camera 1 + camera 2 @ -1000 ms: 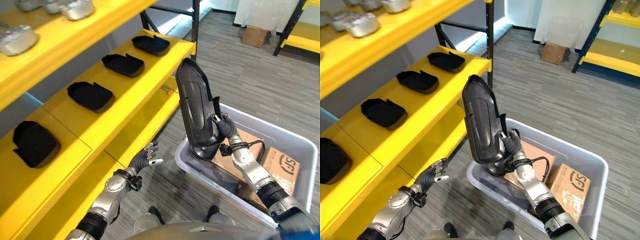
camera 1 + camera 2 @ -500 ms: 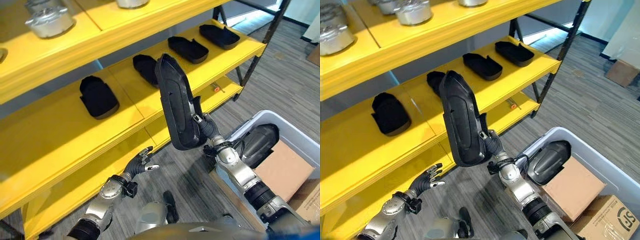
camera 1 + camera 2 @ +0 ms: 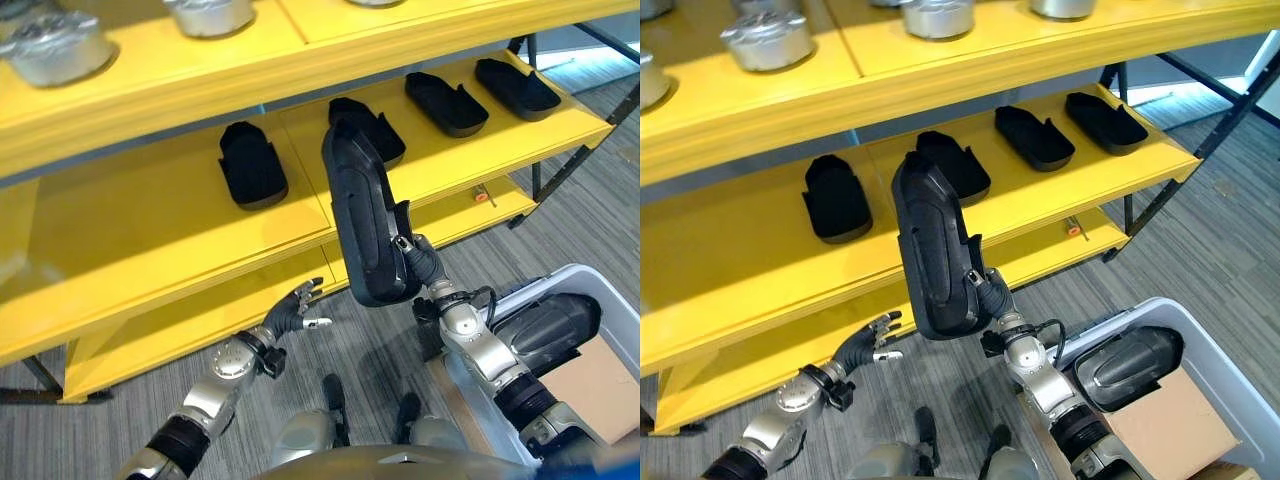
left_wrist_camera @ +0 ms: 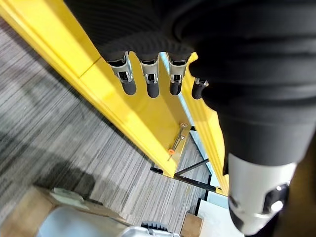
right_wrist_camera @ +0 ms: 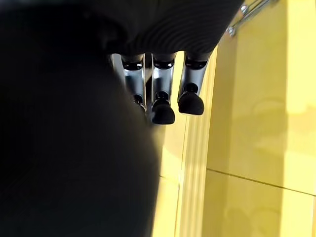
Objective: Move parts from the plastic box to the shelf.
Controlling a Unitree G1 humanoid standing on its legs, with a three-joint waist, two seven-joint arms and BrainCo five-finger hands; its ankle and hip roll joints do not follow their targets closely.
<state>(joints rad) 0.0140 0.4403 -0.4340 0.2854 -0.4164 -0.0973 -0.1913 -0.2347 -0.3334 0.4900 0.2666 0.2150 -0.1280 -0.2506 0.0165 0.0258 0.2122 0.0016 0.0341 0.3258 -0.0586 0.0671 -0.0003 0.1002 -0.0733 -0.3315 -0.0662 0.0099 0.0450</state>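
**Carrying a black part toward the middle shelf**

The right hand, at the centre of the left eye view, is clamped on the lower end of a long black part, which stands nearly upright in front of the middle shelf. Four like parts already lie in a row on that shelf, running toward the upper right of the frame; a bare yellow stretch lies to their left, in the left half of the frame. The left hand, lower centre, hangs idle with fingers apart and relaxed, holding nothing. The plastic box, at the lower right, holds another black part and cardboard.

To do this step well, in my judgement, the hand should tip the part from upright toward flat before it passes under the upper shelf, whose edge hangs close above. The bare stretch left of the row looks the natural place, in line with the others. The grip sits at one end, so the long free end may swing; a slow approach would help.

Compared with half a second ago, the whole view has swung further toward the shelf: the shelf now fills the upper frame and the box sits further toward the lower right corner. The part stays upright in the same grip.
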